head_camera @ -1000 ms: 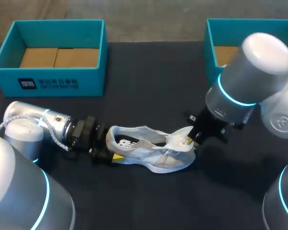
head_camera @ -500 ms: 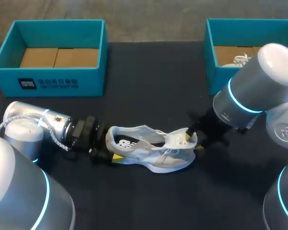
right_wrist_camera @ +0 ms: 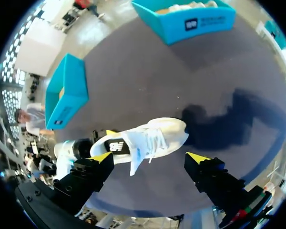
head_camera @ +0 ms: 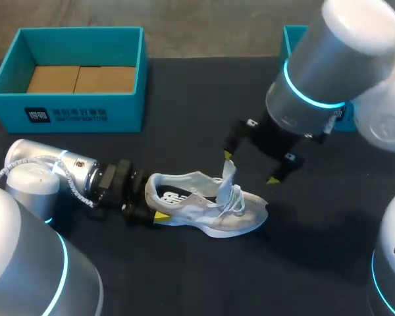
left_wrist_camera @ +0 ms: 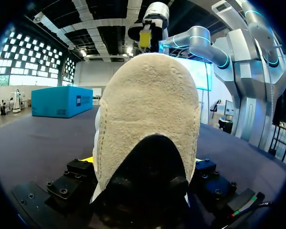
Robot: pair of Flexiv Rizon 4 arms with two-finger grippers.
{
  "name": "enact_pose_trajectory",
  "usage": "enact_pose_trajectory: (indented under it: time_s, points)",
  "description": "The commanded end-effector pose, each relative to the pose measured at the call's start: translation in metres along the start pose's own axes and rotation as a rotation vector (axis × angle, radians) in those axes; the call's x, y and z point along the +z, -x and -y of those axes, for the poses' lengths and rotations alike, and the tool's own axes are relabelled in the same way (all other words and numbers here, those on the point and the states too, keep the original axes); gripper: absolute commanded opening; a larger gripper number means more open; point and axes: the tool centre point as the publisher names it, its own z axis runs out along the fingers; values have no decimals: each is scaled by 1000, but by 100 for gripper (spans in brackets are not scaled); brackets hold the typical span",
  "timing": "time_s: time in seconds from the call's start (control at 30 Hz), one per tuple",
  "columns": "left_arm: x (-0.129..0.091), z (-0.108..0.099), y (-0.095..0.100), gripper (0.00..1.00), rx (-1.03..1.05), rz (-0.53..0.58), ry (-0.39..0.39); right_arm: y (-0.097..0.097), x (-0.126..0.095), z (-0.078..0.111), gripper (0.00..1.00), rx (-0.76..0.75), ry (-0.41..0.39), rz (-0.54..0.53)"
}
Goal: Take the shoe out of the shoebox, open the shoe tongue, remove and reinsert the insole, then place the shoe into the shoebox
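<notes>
A white sneaker (head_camera: 207,209) stands on its sole on the dark table, toe to the right, its tongue (head_camera: 228,176) standing up. My left gripper (head_camera: 153,203) reaches in from the left and is shut on the heel, a finger on each side. In the left wrist view the heel (left_wrist_camera: 148,119) fills the space between the left gripper (left_wrist_camera: 143,160) fingers. My right gripper (head_camera: 250,168) hangs open above the laces and touches nothing. From the right wrist, the shoe (right_wrist_camera: 148,138) lies below and ahead of the open right gripper (right_wrist_camera: 149,157), and the tongue (right_wrist_camera: 136,160) pokes out.
A teal shoebox (head_camera: 66,108) with a cardboard floor stands at the back left. A second teal box (head_camera: 291,66) at the back right is partly hidden by my right arm; the right wrist view shows another white shoe (right_wrist_camera: 190,5) inside it.
My right gripper let go of the tongue, opened wide and rose up and back from the shoe. The tongue now stands upright. The left arm and the shoe's heel stayed put.
</notes>
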Motion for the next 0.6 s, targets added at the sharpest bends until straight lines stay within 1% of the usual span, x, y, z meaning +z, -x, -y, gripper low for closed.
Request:
enact_pose_trajectory:
  time_s: [0.03,0.07,0.1,0.13,0.17,0.2,0.23,0.3,0.37,0.47,0.5,0.57,0.6]
  points:
    - [0,-1,0,0,0,1,0,-40,-4,7,100,-38,85,307]
    - [0,-1,0,0,0,1,0,-44,-5,7,84,-60,86,318]
    - [0,-1,0,0,0,1,0,-47,-6,7,59,-78,85,332]
    - [0,-1,0,0,0,1,0,-51,-7,7,43,-97,84,347]
    - [0,-1,0,0,0,1,0,-54,-7,7,29,-118,87,361]
    - [0,-1,0,0,0,1,0,-58,-8,7,8,-150,88,372]
    - [0,-1,0,0,0,1,0,-61,-8,8,0,-171,87,387]
    - [0,-1,0,0,0,1,0,-69,-9,8,0,-247,87,421]
    - [0,-1,0,0,0,1,0,-76,-8,10,0,-274,69,469]
    - [0,-1,0,0,0,1,0,-82,-7,10,0,-304,58,493]
    - [0,-1,0,0,0,1,0,-90,-6,11,0,-352,58,527]
    - [0,-1,0,0,0,1,0,-93,-6,11,0,-387,56,547]
    - [0,-1,0,0,0,1,0,-99,-6,11,0,-480,62,576]
